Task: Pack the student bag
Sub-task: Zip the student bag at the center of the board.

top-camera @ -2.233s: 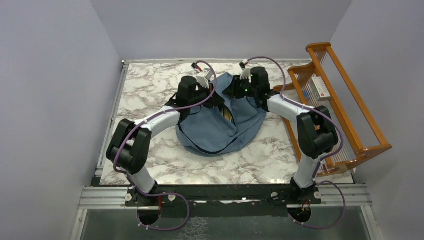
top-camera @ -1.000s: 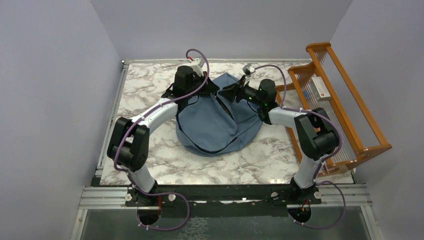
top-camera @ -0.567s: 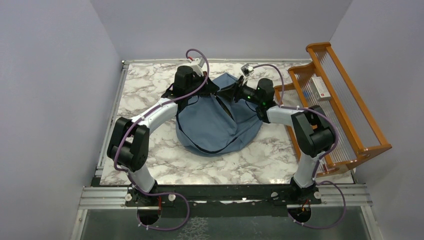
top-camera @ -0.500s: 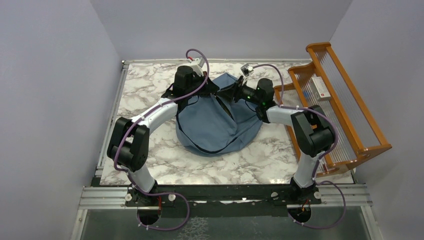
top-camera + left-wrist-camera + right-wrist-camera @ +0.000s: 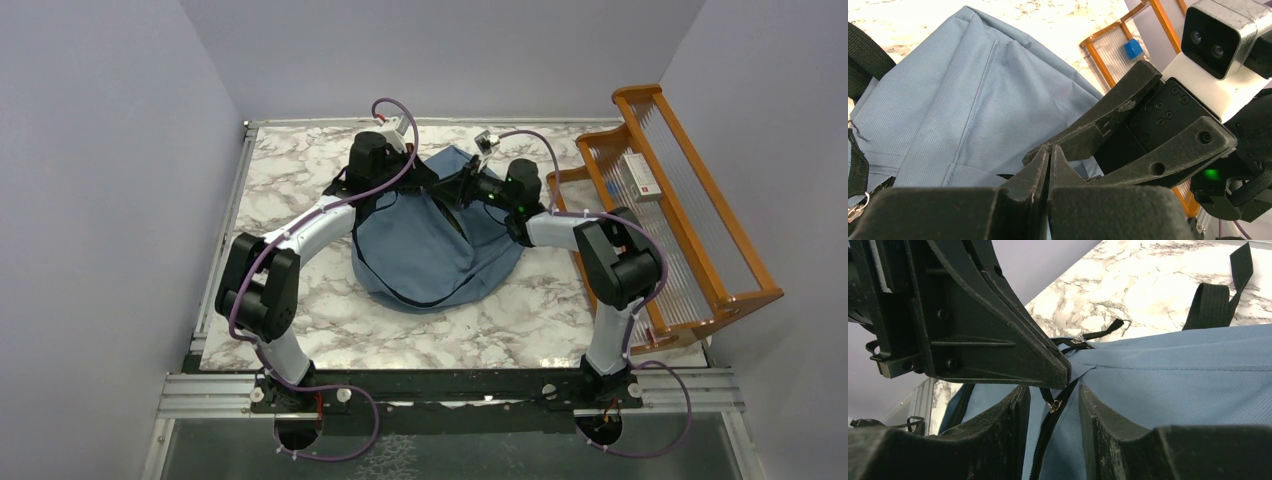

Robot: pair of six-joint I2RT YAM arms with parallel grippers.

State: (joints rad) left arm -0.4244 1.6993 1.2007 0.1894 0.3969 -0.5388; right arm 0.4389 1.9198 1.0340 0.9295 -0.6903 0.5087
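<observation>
The dusty-blue student bag (image 5: 420, 255) lies in a heap at the table's middle. Both grippers meet over its far top edge. My left gripper (image 5: 432, 183) is shut, and in the right wrist view its tip (image 5: 1064, 371) pinches the black zipper pull (image 5: 1053, 404) where the fabric rises to a peak. My right gripper (image 5: 458, 185) faces it from the right and is open (image 5: 1053, 392). Its fingers (image 5: 998, 430) stand on either side of the black zipper line without touching it. In the left wrist view the shut left gripper (image 5: 1049, 148) lies against the right gripper's fingers (image 5: 1118, 107).
An orange wooden rack (image 5: 690, 200) stands along the right edge, with a white box (image 5: 640, 175) and a small blue block (image 5: 1133, 48) on it. Black straps (image 5: 1215, 302) trail from the bag over the marble table (image 5: 300, 190). Grey walls close in on three sides.
The right arm has swung its gripper leftward until it meets the left gripper's tip. The left arm has held still for the last second, with the bag's top pulled up.
</observation>
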